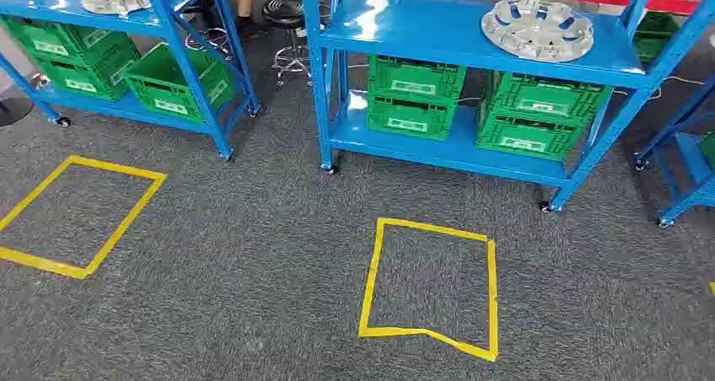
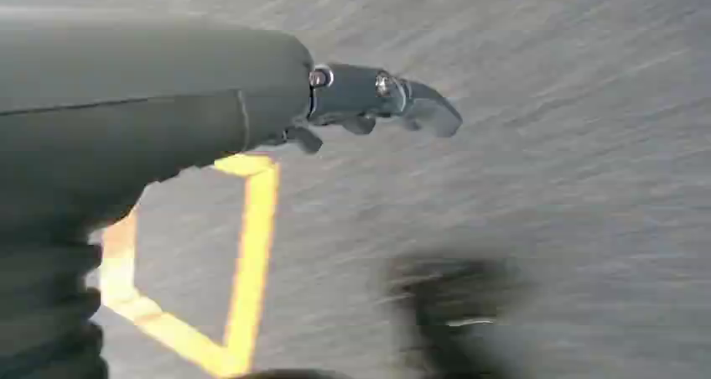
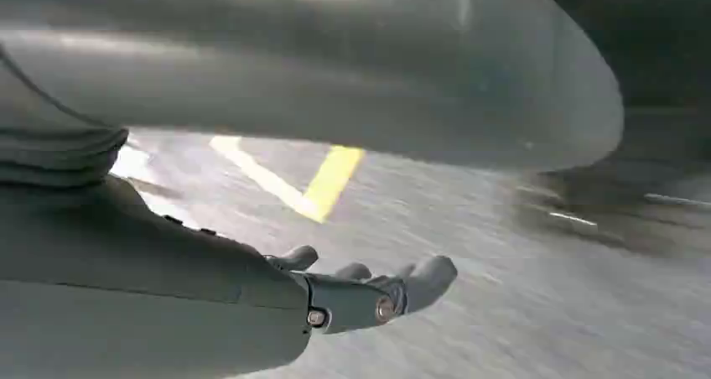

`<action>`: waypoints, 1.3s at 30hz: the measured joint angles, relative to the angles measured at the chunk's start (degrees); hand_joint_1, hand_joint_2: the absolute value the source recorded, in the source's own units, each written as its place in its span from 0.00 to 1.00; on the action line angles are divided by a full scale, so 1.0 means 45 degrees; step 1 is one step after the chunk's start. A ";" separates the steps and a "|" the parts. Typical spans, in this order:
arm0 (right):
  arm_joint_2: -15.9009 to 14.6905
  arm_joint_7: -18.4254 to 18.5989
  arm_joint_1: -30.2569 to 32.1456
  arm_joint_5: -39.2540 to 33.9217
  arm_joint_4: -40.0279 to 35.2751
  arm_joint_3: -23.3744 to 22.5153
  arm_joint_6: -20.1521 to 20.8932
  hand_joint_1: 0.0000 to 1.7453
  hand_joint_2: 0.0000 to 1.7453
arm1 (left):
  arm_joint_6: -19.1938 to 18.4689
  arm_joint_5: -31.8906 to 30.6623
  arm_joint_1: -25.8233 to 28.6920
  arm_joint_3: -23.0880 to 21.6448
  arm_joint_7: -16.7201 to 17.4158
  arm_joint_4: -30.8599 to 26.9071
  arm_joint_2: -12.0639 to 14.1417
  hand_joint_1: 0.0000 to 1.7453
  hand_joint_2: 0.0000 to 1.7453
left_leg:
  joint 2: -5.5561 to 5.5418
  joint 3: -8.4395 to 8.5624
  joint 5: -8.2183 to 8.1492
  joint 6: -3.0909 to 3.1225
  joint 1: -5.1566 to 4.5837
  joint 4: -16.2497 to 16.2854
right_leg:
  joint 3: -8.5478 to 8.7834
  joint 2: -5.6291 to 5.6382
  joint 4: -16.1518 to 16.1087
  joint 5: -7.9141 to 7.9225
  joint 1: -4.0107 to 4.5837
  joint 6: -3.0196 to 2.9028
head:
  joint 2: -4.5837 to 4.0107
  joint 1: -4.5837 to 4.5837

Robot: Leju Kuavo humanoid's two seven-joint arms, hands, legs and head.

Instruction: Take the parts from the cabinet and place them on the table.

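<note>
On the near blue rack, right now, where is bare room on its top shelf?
The top shelf is bare from its left post across to the silver wheel cover. The lower shelf is crowded with green crates.

- glossy blue painted metal on the cabinet [image 1: 472, 40], shiny enough to catch glare
- dull silver metal-looking wheel cover [image 1: 537, 29] on top
- green crates [image 1: 415, 96], ribbed matt plastic
- rough grey carpet [image 1: 253, 271], with smooth yellow tape [image 1: 492, 297]
- smooth matt grey plastic-looking shell on left hand [image 2: 369, 98] and right hand [image 3: 360, 291]
</note>
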 joint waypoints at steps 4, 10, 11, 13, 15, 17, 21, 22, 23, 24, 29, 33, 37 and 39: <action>-0.0015 0.0000 -0.1350 0.0000 -0.1749 0.0000 0.0000 0.00 0.00 | 0.0000 0.0000 0.1368 -0.0005 0.0000 0.1782 -0.0005 0.00 1.00 | -0.0648 -0.0984 -0.1410 -0.0232 0.0057 0.2282 | 0.0039 0.0491 -0.0109 0.0143 -0.0116 -0.0229 | 0.0000 -0.0082; -0.0010 0.0039 -0.1626 -0.0005 -0.2465 -0.0005 0.0000 0.00 0.00 | 0.0000 0.0000 0.1735 -0.0005 -0.0010 0.2504 0.0092 0.00 1.00 | -0.0849 -0.0736 -0.0080 -0.0181 0.0066 0.1207 | 0.0123 0.1192 -0.0083 0.0105 -0.0138 -0.0168 | 0.0000 -0.0097; 0.0000 0.0043 -0.1370 -0.0005 -0.2258 -0.0005 0.0000 0.00 0.00 | 0.0000 0.0000 0.1473 -0.0005 -0.0024 0.2253 0.0087 0.00 1.00 | -0.1215 -0.0270 0.0191 -0.0165 0.0107 0.0162 | 0.0136 0.1205 -0.0082 0.0078 -0.0141 -0.0104 | 0.0000 -0.0101; 0.0005 0.0048 -0.0750 -0.0005 -0.1653 0.0000 0.0000 0.00 0.00 | 0.0000 0.0000 0.0804 -0.0005 -0.0049 0.1633 0.0049 0.00 1.00 | -0.1034 -0.0201 0.0215 0.0039 0.0044 0.0134 | 0.0034 0.1218 -0.0078 0.0021 -0.0058 0.0052 | 0.0000 -0.0077; 0.0015 0.0063 0.0017 -0.0005 -0.0846 0.0000 0.0005 0.00 0.00 | 0.0000 0.0000 0.0051 -0.0005 -0.0053 0.0793 0.0039 0.00 1.00 | -0.0993 -0.0241 0.0204 0.0204 -0.0026 0.0157 | 0.0031 0.1250 -0.0120 0.0055 -0.0089 0.0200 | 0.0000 -0.0092; 0.0015 0.0077 0.0785 -0.0005 -0.0001 0.0000 0.0005 0.00 0.00 | 0.0000 0.0000 -0.0700 -0.0010 -0.0058 -0.0116 -0.0029 0.00 1.00 | -0.0911 -0.0240 0.0289 0.0376 0.0063 0.0063 | -0.0035 0.0946 0.0207 -0.0192 -0.0099 0.0325 | 0.0000 -0.0072; 0.0005 0.0077 0.1845 -0.0005 0.1591 0.0000 0.0005 0.00 0.00 | 0.0000 0.0000 -0.1755 0.0000 -0.0053 -0.1674 -0.0005 0.00 1.00 | -0.0756 -0.0340 0.0252 0.0486 0.0020 0.0118 | -0.1932 0.0435 0.3896 -0.1947 -0.0099 0.0459 | 0.0000 -0.0004; 0.0005 0.0077 0.1986 -0.0005 0.1790 0.0000 0.0005 0.00 0.00 | 0.0000 0.0000 -0.1865 0.0000 -0.0053 -0.1858 0.0000 0.00 1.00 | -0.0714 -0.0353 0.0237 0.0502 0.0018 0.0137 | -0.2067 0.0433 0.4125 -0.1879 -0.0099 0.0454 | 0.0000 0.0000; 0.0005 0.0077 0.2093 -0.0005 0.1877 0.0000 0.0005 0.00 0.00 | 0.0000 0.0000 -0.1900 0.0000 -0.0053 -0.1950 0.0000 0.00 1.00 | -0.0662 -0.0338 0.0218 0.0493 0.0018 0.0145 | -0.1857 0.0429 0.3652 -0.1470 -0.0098 0.0430 | 0.0000 0.0005; 0.0005 0.0073 0.2054 -0.0005 0.1877 0.0000 0.0005 0.00 0.00 | 0.0000 0.0000 -0.1852 0.0000 -0.0053 -0.1945 0.0000 0.00 1.00 | -0.0572 -0.0310 0.0198 0.0470 0.0018 0.0146 | -0.1401 0.0383 0.2713 -0.0936 -0.0092 0.0390 | 0.0000 0.0010; 0.0000 0.0000 0.0583 -0.0005 0.0637 0.0000 0.0005 0.00 0.00 | 0.0000 0.0000 -0.0576 0.0000 -0.0015 -0.0685 0.0005 0.00 1.00 | 0.0124 -0.0149 0.0021 0.0168 -0.0010 0.0102 | 0.0035 -0.0201 -0.0007 0.0007 0.0075 0.0086 | 0.0000 -0.0014; -0.0024 0.0009 -0.0784 0.0000 -0.1098 0.0000 -0.0005 0.00 0.00 | 0.0000 0.0000 0.0839 -0.0010 -0.0015 0.1073 -0.0044 0.00 1.00 | -0.0244 -0.0194 -0.0544 -0.0076 0.0030 0.0707 | 0.0116 0.0363 -0.0240 0.0189 -0.0097 -0.0172 | 0.0000 -0.0120; -0.0029 0.0000 -0.1853 -0.0005 -0.2450 0.0000 0.0000 0.00 0.00 | 0.0000 0.0000 0.1995 -0.0010 0.0019 0.2557 0.0044 0.00 1.00 | -0.0708 -0.1846 -0.1914 -0.0227 0.0107 0.3970 | -0.0007 0.1145 -0.0130 0.0214 -0.0103 -0.0222 | 0.0000 -0.0150; -0.0029 0.0004 -0.1910 -0.0005 -0.2558 -0.0004 0.0000 0.00 0.00 | 0.0000 0.0000 0.2033 -0.0010 0.0015 0.2655 0.0078 0.00 1.00 | -0.0739 -0.1510 -0.1048 -0.0227 0.0110 0.2982 | 0.0021 0.1394 -0.0111 0.0195 -0.0114 -0.0192 | 0.0000 -0.0150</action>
